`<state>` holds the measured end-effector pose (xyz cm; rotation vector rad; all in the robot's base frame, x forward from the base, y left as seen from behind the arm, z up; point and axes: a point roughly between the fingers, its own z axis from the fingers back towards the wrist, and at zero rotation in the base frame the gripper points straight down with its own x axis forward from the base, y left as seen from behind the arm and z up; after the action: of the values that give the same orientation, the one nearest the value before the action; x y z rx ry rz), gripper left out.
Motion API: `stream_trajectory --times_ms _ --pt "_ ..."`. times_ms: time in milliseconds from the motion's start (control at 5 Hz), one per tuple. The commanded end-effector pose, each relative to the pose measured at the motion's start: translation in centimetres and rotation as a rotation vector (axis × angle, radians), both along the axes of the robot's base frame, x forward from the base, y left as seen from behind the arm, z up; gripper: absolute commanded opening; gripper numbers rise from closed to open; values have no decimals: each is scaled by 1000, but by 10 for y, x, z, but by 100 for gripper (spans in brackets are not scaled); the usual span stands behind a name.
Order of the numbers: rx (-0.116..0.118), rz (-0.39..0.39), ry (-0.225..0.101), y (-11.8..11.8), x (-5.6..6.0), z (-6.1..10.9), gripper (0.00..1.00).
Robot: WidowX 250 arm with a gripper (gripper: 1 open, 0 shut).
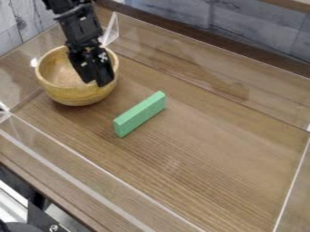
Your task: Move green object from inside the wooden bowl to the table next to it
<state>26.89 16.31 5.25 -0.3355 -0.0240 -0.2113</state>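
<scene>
My fingers (91,72) hang spread open over the right side of the wooden bowl (58,84), tips pointing steeply down inside its rim, gripping nothing. The green object (140,113) lies flat on the counter (218,154), just to the right of the bowl and apart from it, angled diagonally. Clear acrylic walls (194,54) ring the counter.

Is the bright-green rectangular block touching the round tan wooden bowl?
Apart. The camera view shows bare brown table between the green block and the wooden bowl.
</scene>
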Motion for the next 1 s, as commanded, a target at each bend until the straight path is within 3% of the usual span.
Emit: stream_trajectory --times_ms 0,200,600,800 --pt "51 75 -73 39 -5 15 100" --pt "31 95 -75 43 -7 12 100" --pt "-13 133 -81 50 -8 22 100" --pt "-36 83 -81 50 -8 16 100"
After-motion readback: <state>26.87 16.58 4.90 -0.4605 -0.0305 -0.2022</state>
